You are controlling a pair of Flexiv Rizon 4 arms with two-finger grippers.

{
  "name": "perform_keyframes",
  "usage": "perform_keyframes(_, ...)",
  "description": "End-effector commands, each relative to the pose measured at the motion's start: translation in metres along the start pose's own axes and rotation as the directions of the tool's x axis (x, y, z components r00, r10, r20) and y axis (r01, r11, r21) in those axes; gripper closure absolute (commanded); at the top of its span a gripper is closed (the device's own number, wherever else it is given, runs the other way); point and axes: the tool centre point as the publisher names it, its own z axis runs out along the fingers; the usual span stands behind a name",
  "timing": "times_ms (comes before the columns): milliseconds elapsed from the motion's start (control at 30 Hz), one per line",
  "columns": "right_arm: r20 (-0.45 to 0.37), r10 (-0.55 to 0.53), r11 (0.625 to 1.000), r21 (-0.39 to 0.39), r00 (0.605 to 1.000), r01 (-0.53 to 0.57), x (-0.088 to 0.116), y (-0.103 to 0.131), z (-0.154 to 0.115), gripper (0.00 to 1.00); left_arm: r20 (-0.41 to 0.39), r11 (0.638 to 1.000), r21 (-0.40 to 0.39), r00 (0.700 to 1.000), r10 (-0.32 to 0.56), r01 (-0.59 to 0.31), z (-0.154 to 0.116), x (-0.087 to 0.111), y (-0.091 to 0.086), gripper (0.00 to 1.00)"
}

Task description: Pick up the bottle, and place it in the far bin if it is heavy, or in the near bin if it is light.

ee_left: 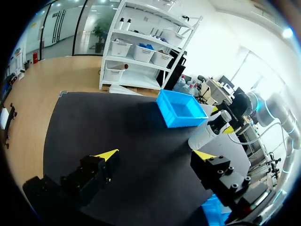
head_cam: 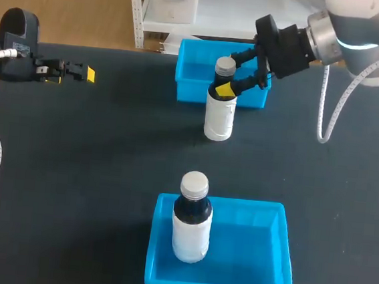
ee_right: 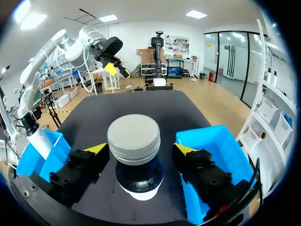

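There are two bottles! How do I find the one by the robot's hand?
Find the blue bin at the black table's far side. The bottle stands on the table just in front of it. Unlike the other bottle, inside the near bin, it is in no bin, and the right gripper's fingers straddle its neck.

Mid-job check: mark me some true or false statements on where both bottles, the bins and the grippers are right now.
1. A bottle stands upright in the near bin. True.
2. The far bin holds a bottle. False: it looks empty; the other bottle stands on the table just in front of it.
3. The right gripper has its jaws either side of the other bottle's neck. True.
4. The left gripper holds a bottle. False: its jaws are open and empty, at the table's left side.
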Motion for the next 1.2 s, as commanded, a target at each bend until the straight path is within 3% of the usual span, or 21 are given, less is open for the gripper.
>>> perform_keyframes(33, 0.004, -0.002, 1.0, -0.005, 1.0, 0.002, 0.0, -0.002, 0.001, 0.32, 0.0, 1.0, 0.0, 1.0, 0.0, 0.0, 0.0, 0.0, 0.0, 0.0)
perform_keyframes(233, 0.005, -0.004, 1.0, -0.007, 1.0, 0.004, -0.001, -0.001, 0.002, 0.45, 0.0, 1.0, 0.0, 1.0, 0.0, 0.0, 0.0, 0.0, 0.0, 0.0)
perform_keyframes(500, 0.005, -0.005, 1.0, -0.009, 1.0, 0.005, -0.002, 0.002, 0.005, 0.52, 0.0, 1.0, 0.0, 1.0, 0.0, 0.0, 0.0, 0.0, 0.0, 0.0)
perform_keyframes(600, 0.007, -0.006, 1.0, -0.009, 1.0, 0.007, -0.003, 0.003, 0.005, 0.69, 0.0, 1.0, 0.0, 1.0, 0.0, 0.0, 0.0, 0.0, 0.0, 0.0)
perform_keyframes(733, 0.007, -0.008, 1.0, -0.008, 1.0, 0.008, -0.003, 0.004, 0.005, 1.0, 0.0, 1.0, 0.0, 1.0, 0.0, 0.0, 0.0, 0.0, 0.0, 0.0)
perform_keyframes(1200, 0.023, -0.024, 0.999, 0.025, 0.999, 0.023, -0.015, 0.007, -0.013, 1.0, 0.0, 1.0, 0.0, 1.0, 0.0, 0.0, 0.0, 0.0, 0.0, 0.0)
